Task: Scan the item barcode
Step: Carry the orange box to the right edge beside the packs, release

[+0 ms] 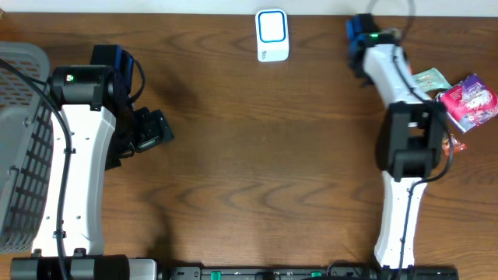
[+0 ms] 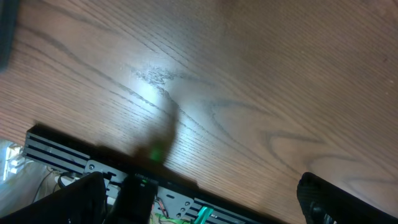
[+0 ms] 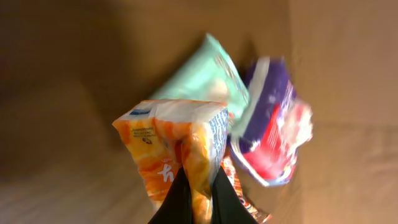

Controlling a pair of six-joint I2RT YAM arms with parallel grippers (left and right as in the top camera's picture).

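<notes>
My right gripper (image 3: 200, 173) is shut on an orange snack packet (image 3: 174, 143), pinching its lower edge between the two black fingers and holding it above the table. In the overhead view this gripper is hidden under the white part of the right arm, and only a sliver of the orange packet (image 1: 454, 144) shows beside it. The white barcode scanner (image 1: 272, 35) with a blue frame stands at the far middle of the table. My left gripper (image 1: 149, 129) hovers open at the left with nothing between its fingers (image 2: 329, 199).
A teal packet (image 3: 208, 74) and a purple and red packet (image 3: 273, 130) lie on the table under the held one, at the right edge (image 1: 467, 101). A grey mesh basket (image 1: 19, 140) stands at the far left. The arms' base rail (image 2: 74, 155) runs along the front edge.
</notes>
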